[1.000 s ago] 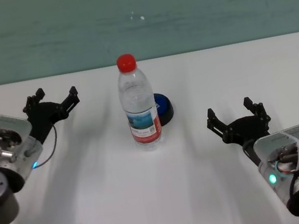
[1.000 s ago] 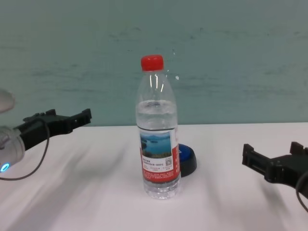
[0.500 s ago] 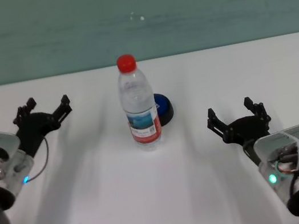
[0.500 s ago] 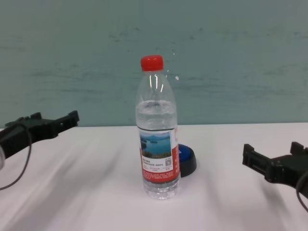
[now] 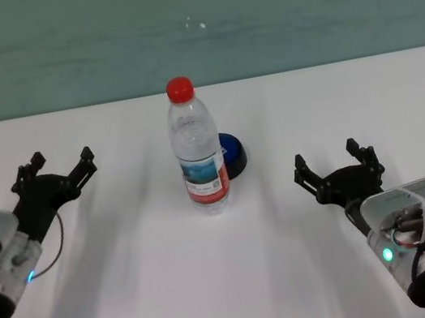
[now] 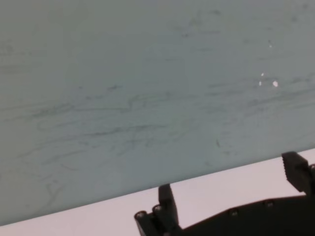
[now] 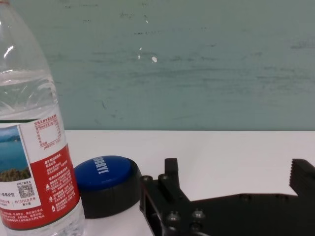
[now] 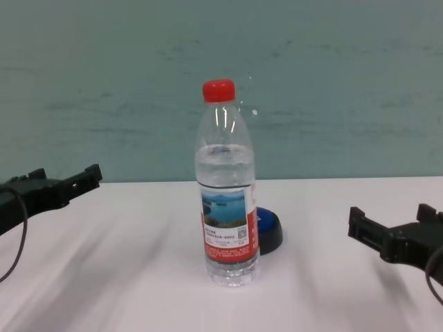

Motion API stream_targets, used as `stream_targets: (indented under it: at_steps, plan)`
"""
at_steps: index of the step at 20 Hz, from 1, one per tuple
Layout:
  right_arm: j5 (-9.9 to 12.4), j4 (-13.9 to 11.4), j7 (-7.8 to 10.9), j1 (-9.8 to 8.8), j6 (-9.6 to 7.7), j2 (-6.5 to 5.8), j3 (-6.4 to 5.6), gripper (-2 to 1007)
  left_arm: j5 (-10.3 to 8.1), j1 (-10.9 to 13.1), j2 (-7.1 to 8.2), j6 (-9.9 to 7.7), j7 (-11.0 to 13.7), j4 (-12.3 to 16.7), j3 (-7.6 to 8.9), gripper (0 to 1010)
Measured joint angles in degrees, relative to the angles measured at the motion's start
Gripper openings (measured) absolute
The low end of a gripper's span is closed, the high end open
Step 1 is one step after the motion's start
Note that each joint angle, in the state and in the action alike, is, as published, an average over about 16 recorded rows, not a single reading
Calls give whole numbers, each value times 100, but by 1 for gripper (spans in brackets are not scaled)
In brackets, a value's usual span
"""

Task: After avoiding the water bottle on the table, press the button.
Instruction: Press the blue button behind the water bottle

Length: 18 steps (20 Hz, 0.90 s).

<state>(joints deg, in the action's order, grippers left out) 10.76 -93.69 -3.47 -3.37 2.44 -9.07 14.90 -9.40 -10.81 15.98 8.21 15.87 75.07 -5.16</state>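
One water bottle (image 5: 198,157) (partly full) upright before button (image 5: 233,153), left tool (image 5: 53,169) and right tool (image 5: 337,163) both spread apart.

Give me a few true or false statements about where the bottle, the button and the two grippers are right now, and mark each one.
1. The water bottle stands upright on the table. True.
2. The button sits in front of the bottle, nearer the robot. False: it sits behind the bottle, a little to the robot's right.
3. The right gripper is pressing the button. False: it hangs well off to the right of it, touching nothing.
4. The left gripper has its jaws open and holds nothing. True.
5. The bottle's cap is off. False: its red cap is on.
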Motion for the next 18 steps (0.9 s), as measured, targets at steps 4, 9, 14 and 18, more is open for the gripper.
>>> stream_targets:
  at_steps: [4, 9, 14, 18]
  plan:
    - [0, 0, 0, 0, 0, 0, 0, 1004, -66, 243, 23, -9, 1, 295, 38, 1010]
    - [0, 0, 0, 0, 0, 0, 0, 1004, -149, 550, 45, -16, 4, 661, 70, 1010]
    - [0, 0, 0, 0, 0, 0, 0, 1004, -218, 853, 50, -19, -16, 989, 90, 1010]
    - [0, 0, 0, 0, 0, 0, 0, 1004, -262, 1072, 33, -21, -43, 1198, 96, 1010]
